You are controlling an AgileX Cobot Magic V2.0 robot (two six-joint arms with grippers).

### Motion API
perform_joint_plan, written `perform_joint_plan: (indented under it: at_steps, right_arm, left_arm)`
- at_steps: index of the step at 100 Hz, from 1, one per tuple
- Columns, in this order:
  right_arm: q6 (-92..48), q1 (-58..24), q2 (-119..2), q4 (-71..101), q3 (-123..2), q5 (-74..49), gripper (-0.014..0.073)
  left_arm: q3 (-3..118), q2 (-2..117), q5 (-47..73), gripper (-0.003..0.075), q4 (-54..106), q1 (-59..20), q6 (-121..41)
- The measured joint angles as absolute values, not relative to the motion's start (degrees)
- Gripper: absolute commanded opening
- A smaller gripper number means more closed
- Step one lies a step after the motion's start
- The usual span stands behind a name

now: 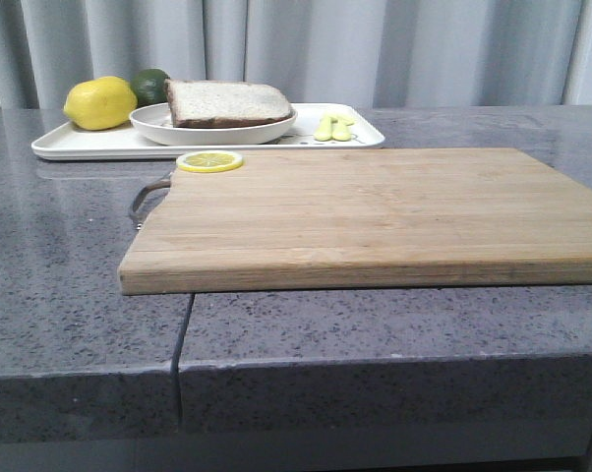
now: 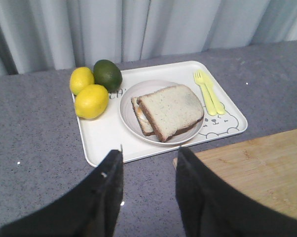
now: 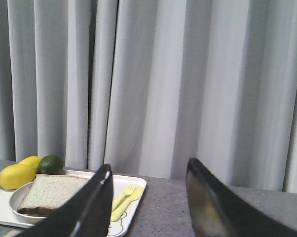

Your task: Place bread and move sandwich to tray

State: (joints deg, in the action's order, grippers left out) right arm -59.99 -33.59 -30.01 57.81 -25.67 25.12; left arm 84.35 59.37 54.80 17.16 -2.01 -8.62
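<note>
The sandwich lies on a round white plate on the white tray. Its top is the pale, brown-crusted bread; under it a lower slice peeks out, its egg barely showing. My left gripper hangs open above the grey counter just short of the tray's near edge, holding nothing. My right gripper is open and empty too, held off to the side of the tray and facing the curtain. Neither gripper shows in the front view.
A large wooden cutting board lies in front of the tray, a lemon slice at its far left corner. On the tray sit two lemons, a green avocado and a yellow fork and knife. Grey curtain behind.
</note>
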Motion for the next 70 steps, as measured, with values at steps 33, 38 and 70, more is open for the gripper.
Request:
perform_joint_plan:
  at_steps: [33, 38, 70]
  right_arm:
    - [-65.7, -33.6, -29.6, 62.3, -20.4, 25.3, 0.0361]
    - [-66.0, -33.6, -29.0, 62.9, -18.6, 25.3, 0.0361]
    - [-66.1, -33.6, -18.1, 65.9, -11.8, 25.7, 0.0361]
  left_arm:
    - [43.9, 33.2, 28.7, 0.0243, 17.1, -2.3, -9.8]
    - [38.4, 29.8, 26.2, 0.0243, 17.1, -2.3, -9.8]
    - [17.1, 8.5, 17.4, 0.0243, 18.4, -2.3, -9.8]
